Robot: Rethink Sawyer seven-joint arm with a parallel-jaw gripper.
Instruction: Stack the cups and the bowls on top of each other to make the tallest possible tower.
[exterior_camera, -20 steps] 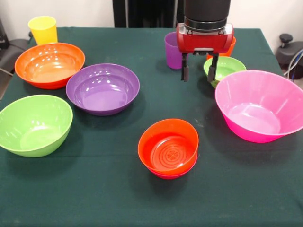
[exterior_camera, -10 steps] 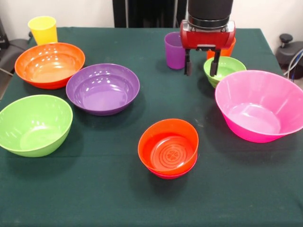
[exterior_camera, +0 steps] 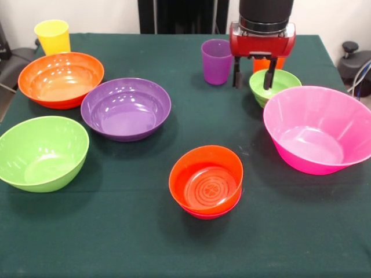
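Note:
The tower (exterior_camera: 206, 182) stands near the table's front middle: a small orange bowl nested in a small red-magenta bowl whose rim shows below it. My gripper (exterior_camera: 253, 74) is open and empty. It hangs over the near left rim of the small green bowl (exterior_camera: 276, 85), with one finger left of the rim and one over the bowl. The purple cup (exterior_camera: 217, 61) stands just left of the gripper. The orange cup (exterior_camera: 265, 63) is mostly hidden behind the gripper. The yellow cup (exterior_camera: 53, 36) stands at the far left corner.
A huge pink bowl (exterior_camera: 322, 128) sits at the right, close to the small green bowl. A large orange bowl (exterior_camera: 61, 79), a large purple bowl (exterior_camera: 126, 108) and a large lime green bowl (exterior_camera: 42, 152) sit on the left of the green cloth.
My gripper has moved right and toward the far side, from the gap beside the purple cup to over the small green bowl's rim. Nothing else has moved.

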